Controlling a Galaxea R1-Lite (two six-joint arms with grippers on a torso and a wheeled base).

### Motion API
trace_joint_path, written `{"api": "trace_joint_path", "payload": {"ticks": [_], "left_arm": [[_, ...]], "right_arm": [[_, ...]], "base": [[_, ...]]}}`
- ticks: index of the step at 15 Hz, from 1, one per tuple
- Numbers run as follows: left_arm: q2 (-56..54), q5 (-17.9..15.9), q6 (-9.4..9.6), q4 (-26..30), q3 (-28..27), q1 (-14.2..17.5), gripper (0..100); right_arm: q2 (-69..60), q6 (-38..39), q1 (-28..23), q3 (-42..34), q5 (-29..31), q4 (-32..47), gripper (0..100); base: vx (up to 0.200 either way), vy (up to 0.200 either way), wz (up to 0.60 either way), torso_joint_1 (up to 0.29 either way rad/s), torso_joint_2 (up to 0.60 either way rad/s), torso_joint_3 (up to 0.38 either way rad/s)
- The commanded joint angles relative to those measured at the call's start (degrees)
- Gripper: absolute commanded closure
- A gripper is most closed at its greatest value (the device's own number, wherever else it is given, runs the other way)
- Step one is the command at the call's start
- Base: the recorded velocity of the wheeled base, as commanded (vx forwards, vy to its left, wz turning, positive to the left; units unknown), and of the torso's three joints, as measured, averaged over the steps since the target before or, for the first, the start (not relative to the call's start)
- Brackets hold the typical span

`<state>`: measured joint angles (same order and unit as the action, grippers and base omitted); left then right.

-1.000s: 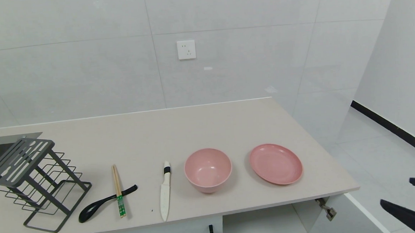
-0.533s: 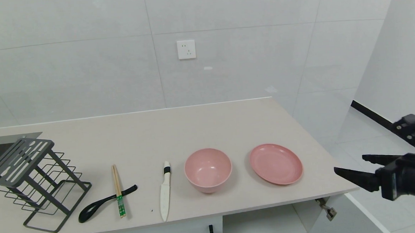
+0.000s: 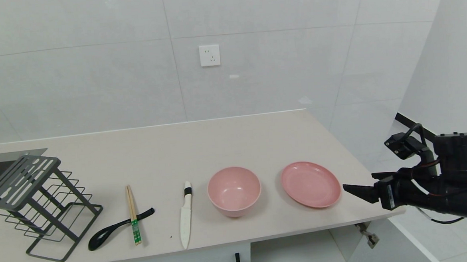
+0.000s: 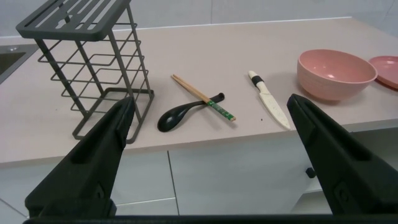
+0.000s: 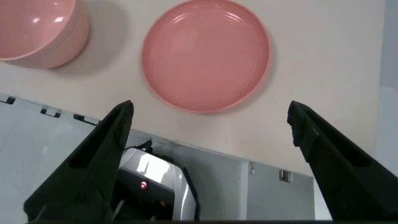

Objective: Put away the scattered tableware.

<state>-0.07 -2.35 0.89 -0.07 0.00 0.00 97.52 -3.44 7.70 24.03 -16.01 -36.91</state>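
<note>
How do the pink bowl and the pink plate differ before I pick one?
The bowl is deep with tall sides; the plate is shallow and nearly flat. The plate looks wider than the bowl. The plate lies nearer the right gripper, the bowl next to the knife. Both are pink, empty and upright on the counter.

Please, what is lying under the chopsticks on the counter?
The handle of the black spoon passes under the chopsticks, crossing them; its bowl lies on the counter toward the rack. The short piece of handle beneath them is covered.
</note>
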Motion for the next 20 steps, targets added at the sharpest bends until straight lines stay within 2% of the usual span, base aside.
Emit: {"api": "trace_joint_path", "payload": {"ticks": [1,5,12,15,17,20], "left_arm": [[0.07,0.07,-0.01,-0.01,0.0,0.0,0],[0.07,0.07,-0.1,-0.01,0.0,0.0,0],[0.07,-0.02,-0.1,-0.01,0.0,0.0,0],[0.07,0.07,-0.1,-0.01,0.0,0.0,0],[0.07,0.07,-0.1,-0.01,0.0,0.0,0],[0.07,0.07,-0.1,-0.01,0.0,0.0,0]], "right_arm": [[6.71,-0.08,0.12,0.14,0.1,-2.29,0],[11.11,-0.08,0.12,1.28,0.36,-7.03,0],[19.55,0.1,0.03,8.14,0.45,-7.12,0],[26.23,0.1,0.12,10.16,0.71,-12.39,0],[30.0,0.63,0.12,11.83,4.76,-15.29,0],[32.55,0.89,0.12,15.0,5.11,-16.26,0]], "base": [[0.0,0.0,0.0,0.0,0.0,0.0],[0.0,0.0,0.0,0.0,0.0,0.0],[0.0,0.0,0.0,0.0,0.0,0.0],[0.0,0.0,0.0,0.0,0.0,0.0],[0.0,0.0,0.0,0.0,0.0,0.0],[0.0,0.0,0.0,0.0,0.0,0.0]]}}
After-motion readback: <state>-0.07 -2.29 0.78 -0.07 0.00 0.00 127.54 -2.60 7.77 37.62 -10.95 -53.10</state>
